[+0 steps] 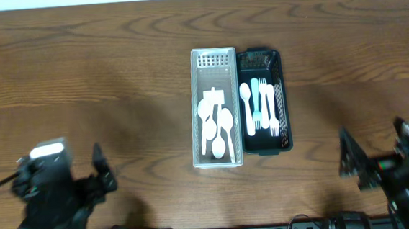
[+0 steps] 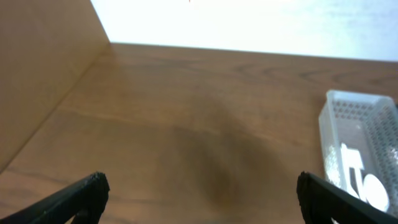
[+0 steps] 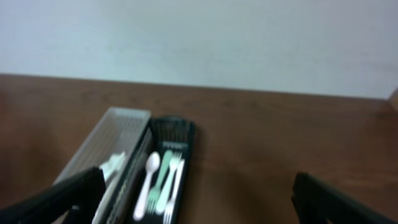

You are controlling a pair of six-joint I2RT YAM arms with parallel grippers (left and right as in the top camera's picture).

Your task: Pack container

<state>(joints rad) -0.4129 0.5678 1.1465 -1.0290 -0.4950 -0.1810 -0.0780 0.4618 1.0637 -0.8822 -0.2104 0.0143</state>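
Note:
A clear plastic container (image 1: 212, 63) and a black container (image 1: 280, 87) stand side by side at the table's middle. The clear one holds white spoons (image 1: 217, 124); the black one holds white and pale green forks and a spoon (image 1: 260, 107). My left gripper (image 1: 102, 176) is open and empty at the front left, well away from the containers; the clear container shows at the right edge of its wrist view (image 2: 360, 130). My right gripper (image 1: 352, 163) is open and empty at the front right; its wrist view shows both containers (image 3: 168, 134) ahead to its left.
The wooden table (image 1: 79, 73) extends bare on both sides of the containers. A wooden side wall (image 2: 37, 68) stands to the left in the left wrist view. A pale wall lies behind the table.

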